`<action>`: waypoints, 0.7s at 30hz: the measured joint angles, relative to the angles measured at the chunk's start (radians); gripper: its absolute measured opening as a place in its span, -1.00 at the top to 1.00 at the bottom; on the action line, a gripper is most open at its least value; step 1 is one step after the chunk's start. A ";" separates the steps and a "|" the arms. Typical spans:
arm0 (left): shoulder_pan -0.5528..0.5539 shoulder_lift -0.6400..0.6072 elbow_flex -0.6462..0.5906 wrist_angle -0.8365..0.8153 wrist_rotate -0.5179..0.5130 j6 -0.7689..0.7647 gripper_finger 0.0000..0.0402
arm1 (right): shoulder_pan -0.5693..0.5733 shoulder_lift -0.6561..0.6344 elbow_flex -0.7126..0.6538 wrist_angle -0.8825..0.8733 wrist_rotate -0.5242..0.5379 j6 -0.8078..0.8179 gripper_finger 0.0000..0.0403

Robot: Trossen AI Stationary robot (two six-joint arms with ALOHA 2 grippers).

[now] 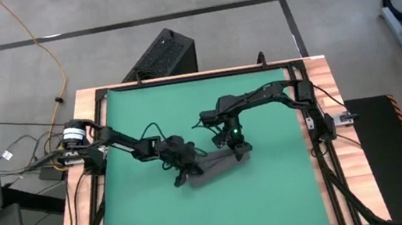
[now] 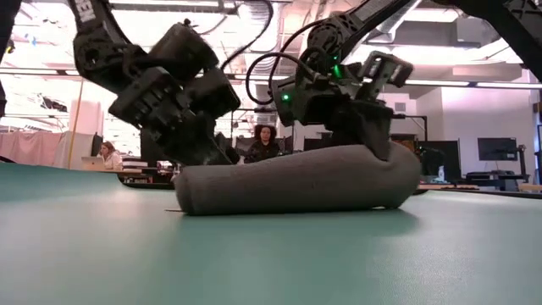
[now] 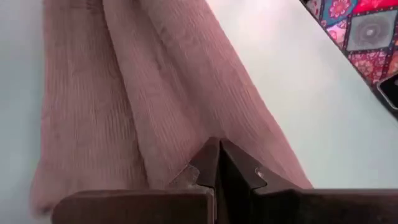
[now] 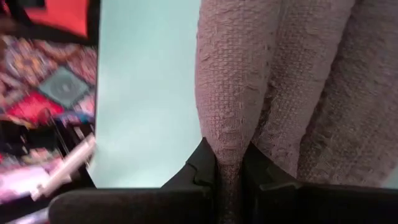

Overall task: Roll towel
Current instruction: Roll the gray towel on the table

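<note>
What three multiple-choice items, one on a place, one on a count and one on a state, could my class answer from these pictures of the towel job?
1. Where does the towel lie?
A. On the green mat, near its middle
B. On the wooden table edge
C. On the floor

2. How many robot arms reach down to the towel?
A. None
B. One
C. Two

3. What state is the towel in?
A. Spread flat and square
B. Rolled into a long bundle
C. Hanging in the air

Answers:
1. A, since the high view shows the grey cloth on the mat between the arms.
2. C, since the left tool is at one end and the right tool at the other.
3. B, since the low view shows a thick grey roll resting on the mat, and the right wrist view shows the right tool pinching a fold of it.
</note>
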 joint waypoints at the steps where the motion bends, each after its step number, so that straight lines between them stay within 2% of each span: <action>1: -0.006 -0.016 -0.001 -0.001 -0.012 -0.005 1.00 | 0.007 0.000 0.000 -0.012 0.015 -0.014 0.79; 6: -0.026 -0.098 -0.002 0.043 -0.190 0.152 1.00 | 0.039 -0.001 -0.002 -0.037 0.036 -0.036 0.79; 16: -0.020 -0.099 -0.002 0.083 -0.197 0.204 1.00 | 0.056 -0.001 -0.002 -0.025 0.071 -0.035 0.79; 21: -0.032 -0.034 0.000 0.133 -0.183 0.210 1.00 | 0.057 -0.001 -0.002 -0.026 0.086 -0.035 0.79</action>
